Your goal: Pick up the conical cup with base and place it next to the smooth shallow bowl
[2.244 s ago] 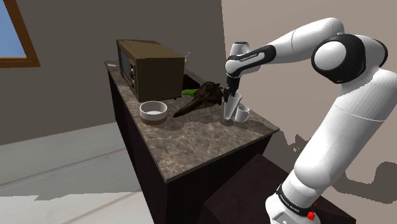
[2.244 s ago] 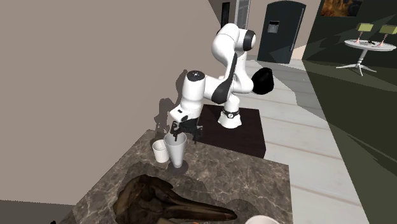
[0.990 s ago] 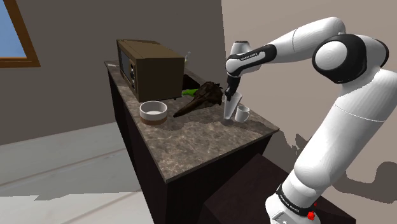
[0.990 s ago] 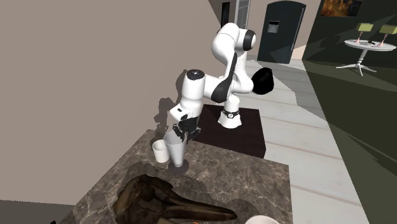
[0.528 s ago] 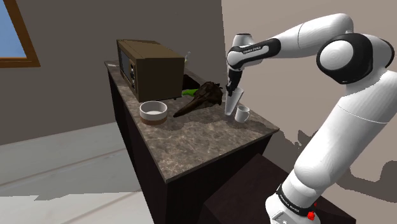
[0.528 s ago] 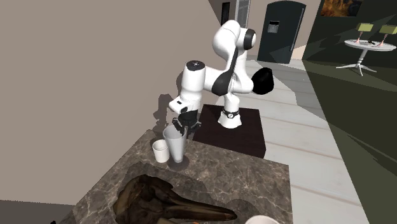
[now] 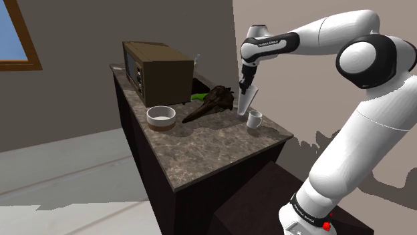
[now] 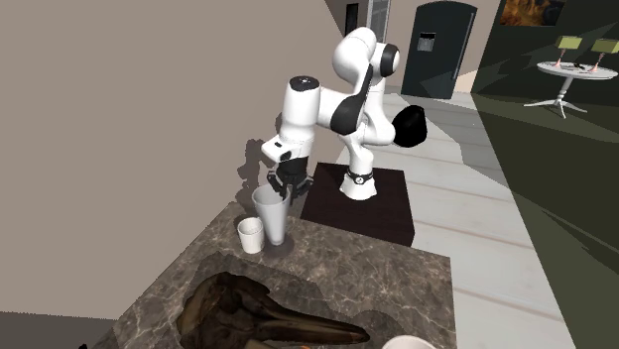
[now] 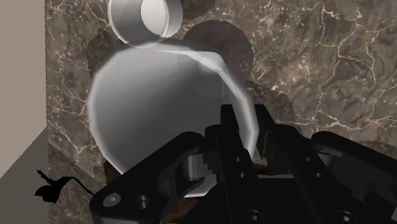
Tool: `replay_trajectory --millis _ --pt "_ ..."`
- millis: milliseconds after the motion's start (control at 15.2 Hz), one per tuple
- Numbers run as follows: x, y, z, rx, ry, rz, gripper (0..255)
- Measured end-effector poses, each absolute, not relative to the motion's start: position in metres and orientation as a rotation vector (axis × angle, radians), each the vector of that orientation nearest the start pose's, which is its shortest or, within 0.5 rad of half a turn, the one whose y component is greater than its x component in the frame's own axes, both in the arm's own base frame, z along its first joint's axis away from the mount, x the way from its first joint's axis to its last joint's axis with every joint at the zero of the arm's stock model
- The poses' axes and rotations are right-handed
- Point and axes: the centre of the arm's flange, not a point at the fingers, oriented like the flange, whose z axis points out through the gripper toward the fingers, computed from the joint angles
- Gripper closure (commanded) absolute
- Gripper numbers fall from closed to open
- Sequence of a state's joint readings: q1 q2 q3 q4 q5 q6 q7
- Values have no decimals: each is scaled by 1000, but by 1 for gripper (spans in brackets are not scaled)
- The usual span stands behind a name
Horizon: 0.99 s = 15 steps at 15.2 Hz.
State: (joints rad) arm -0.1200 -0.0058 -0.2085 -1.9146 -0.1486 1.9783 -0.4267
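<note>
Pincer (image 7: 246, 85) is gripping the conical cup (image 7: 245, 101) by its rim, probably with one finger inside, though the wrist view is cluttered. The cup is hanging right under the pincer and is now rising clear of the counter (image 7: 214, 143), where it was standing a second ago. The small white mug (image 7: 254, 120) is sitting just below. The shallow bowl (image 7: 161, 117) is lying well apart from the pincer, so the grasp is holding and the carry is starting.
</note>
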Motion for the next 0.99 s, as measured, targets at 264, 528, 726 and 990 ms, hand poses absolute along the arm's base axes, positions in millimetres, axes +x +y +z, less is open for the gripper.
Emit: replay_trajectory --millis 264,528,726,990 --pt "533 -191 521 -3285 -251 -23 255" --pt "533 -190 543 -3285 -251 -23 255" --pt "532 -190 557 -3285 -251 -22 255" --pt "532 -192 579 -3285 -251 -22 255"
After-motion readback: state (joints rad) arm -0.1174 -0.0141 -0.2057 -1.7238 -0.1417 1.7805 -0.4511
